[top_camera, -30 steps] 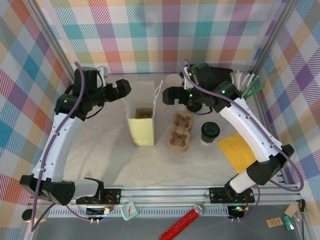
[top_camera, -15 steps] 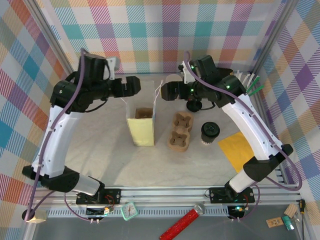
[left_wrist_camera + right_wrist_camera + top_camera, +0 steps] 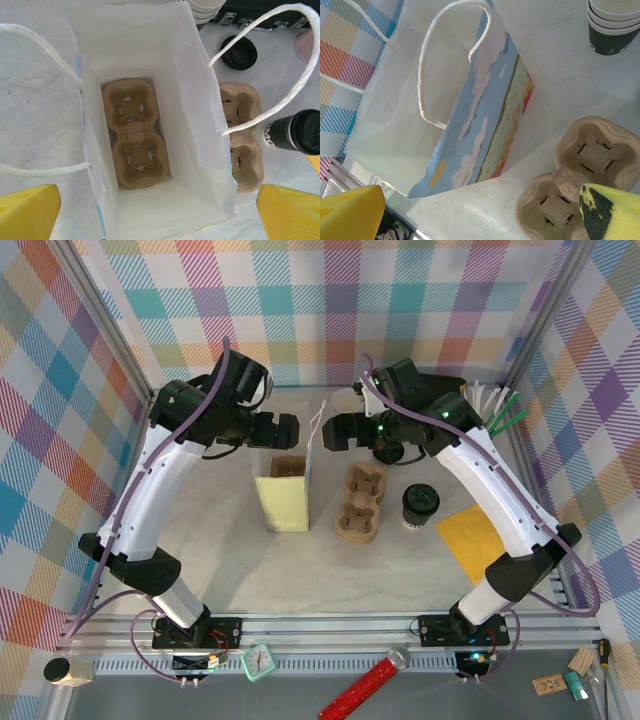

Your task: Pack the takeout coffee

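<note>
The left arm (image 3: pixel 160 475) has swung to the right over the last second. Its jaws, which hung off to the far left of the paper bag (image 3: pixel 283 502), now hover over the bag's far edge. The left wrist camera looks straight down into the open bag. A cardboard cup carrier (image 3: pixel 132 132) lies flat on the bag's bottom. The left jaws stand wide open, their yellow fingertips (image 3: pixel 27 210) far apart with nothing between them.

The right arm (image 3: pixel 490 480) has barely shifted. Its jaws stay just right of the bag's far corner, beside the white string handle (image 3: pixel 427 65), and they too are wide open and empty.

Nothing on the desk (image 3: pixel 220 560) has moved. The coffee cup (image 3: pixel 421 505) stands upright with its black lid on, to the right of the bag. It is just right of a second carrier (image 3: pixel 362 502) and just beside a yellow sheet (image 3: pixel 478 540), well apart from both sets of jaws. Farther back, a stack of lidless cups (image 3: pixel 612 25) stands near the right jaws. A loose black lid (image 3: pixel 239 51) lies on the desk beyond the second carrier.
</note>
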